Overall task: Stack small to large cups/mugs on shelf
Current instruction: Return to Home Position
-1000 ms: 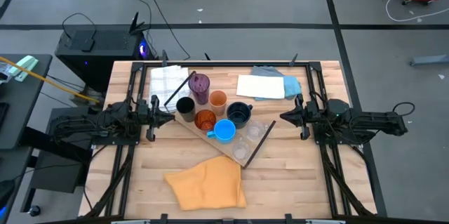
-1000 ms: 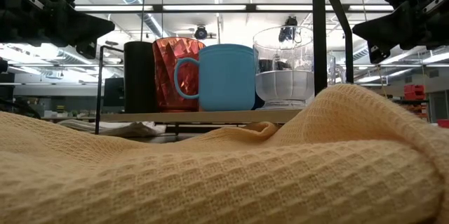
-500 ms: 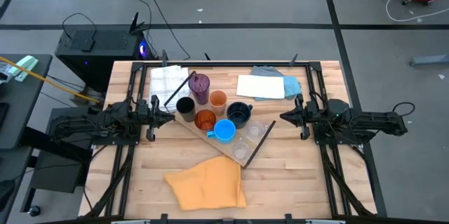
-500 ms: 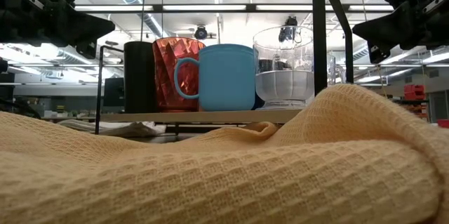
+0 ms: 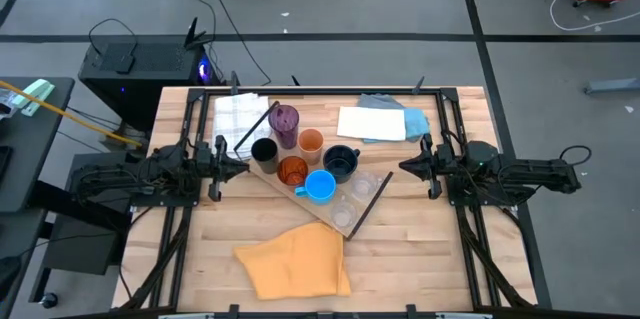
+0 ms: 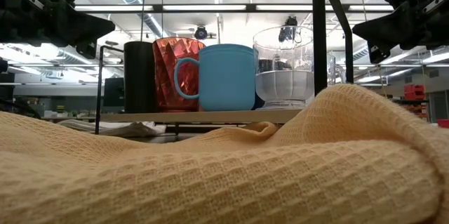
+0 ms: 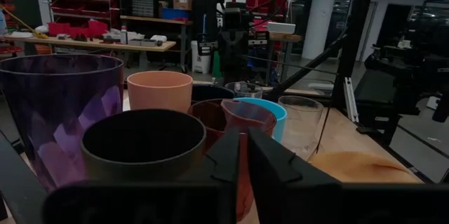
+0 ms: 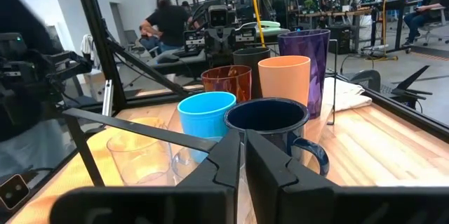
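Several cups (image 5: 320, 186) on shelf (image 6: 196, 116) (arms (image 5: 150, 174) aside)

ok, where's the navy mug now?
High view, centre: the navy mug stands on the shelf, between the orange cup and a clear glass, beside the blue mug.

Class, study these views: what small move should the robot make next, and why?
Probably nothing beyond settling at rest. Every cup in view, from the purple tumbler to the clear glasses, stands on the shelf. The left tool and right tool sit shut, empty and clear of it, at opposite sides of the table.
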You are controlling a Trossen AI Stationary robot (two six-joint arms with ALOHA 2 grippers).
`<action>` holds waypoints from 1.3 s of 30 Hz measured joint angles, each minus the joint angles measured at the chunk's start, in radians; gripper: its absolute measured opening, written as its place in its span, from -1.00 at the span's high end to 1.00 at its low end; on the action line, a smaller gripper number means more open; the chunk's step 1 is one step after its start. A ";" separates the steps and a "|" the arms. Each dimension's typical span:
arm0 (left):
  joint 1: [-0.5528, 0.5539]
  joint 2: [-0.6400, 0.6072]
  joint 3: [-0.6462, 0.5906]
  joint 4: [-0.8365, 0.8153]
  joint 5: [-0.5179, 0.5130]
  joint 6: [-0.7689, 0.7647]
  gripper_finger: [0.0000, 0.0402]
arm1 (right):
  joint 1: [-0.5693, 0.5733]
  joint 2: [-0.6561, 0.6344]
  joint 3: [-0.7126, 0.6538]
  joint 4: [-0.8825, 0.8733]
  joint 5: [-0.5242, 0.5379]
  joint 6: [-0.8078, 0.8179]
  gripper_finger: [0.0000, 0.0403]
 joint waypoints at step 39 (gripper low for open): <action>0.000 0.000 0.000 0.000 0.000 0.000 0.89 | 0.000 0.000 0.000 0.000 0.000 0.000 0.86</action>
